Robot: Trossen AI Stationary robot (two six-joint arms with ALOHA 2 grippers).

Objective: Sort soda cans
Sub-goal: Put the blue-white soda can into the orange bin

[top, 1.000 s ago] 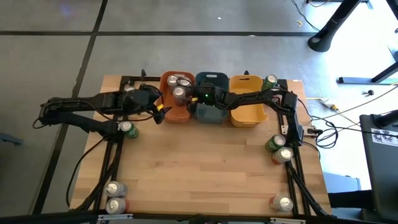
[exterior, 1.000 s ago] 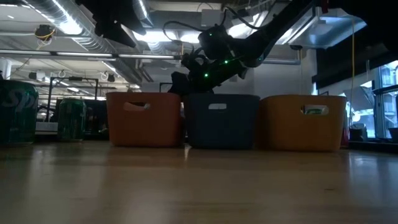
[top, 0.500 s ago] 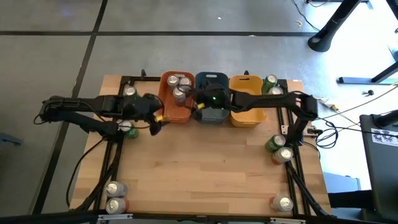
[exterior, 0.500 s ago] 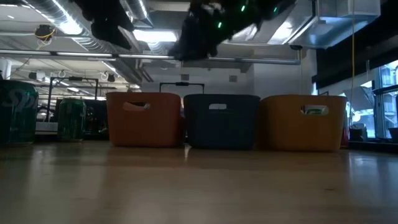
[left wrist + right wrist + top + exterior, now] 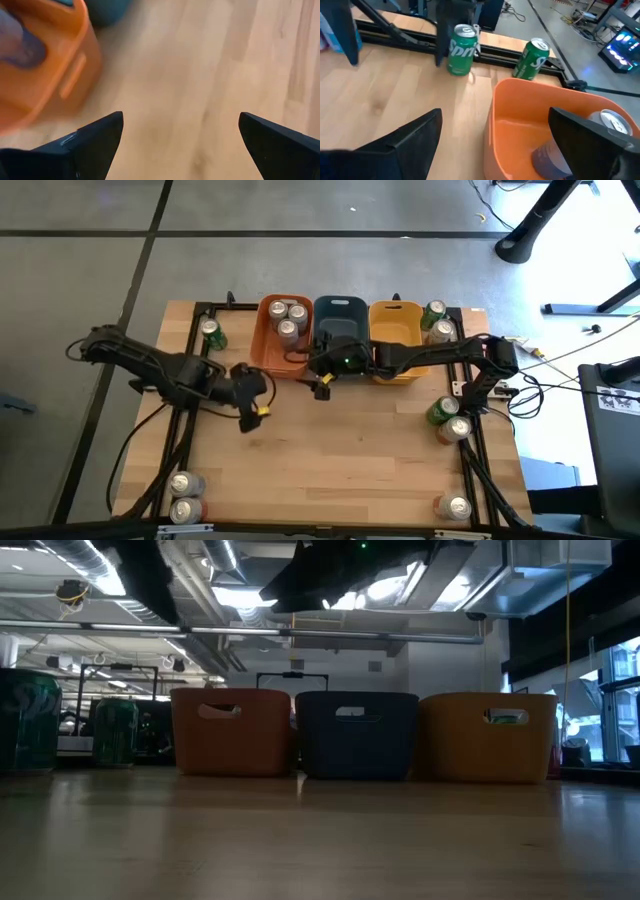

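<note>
Near the orange bin (image 5: 281, 340), both the left gripper (image 5: 252, 408) and right gripper (image 5: 321, 385) are held wide open, empty

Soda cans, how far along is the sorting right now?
Done: three soda cans sit in the orange bin; the grey-blue bin and yellow bin show none. In hand: nothing; the left gripper and right gripper hang open over bare table. Left: cans standing around the table edges.
</note>
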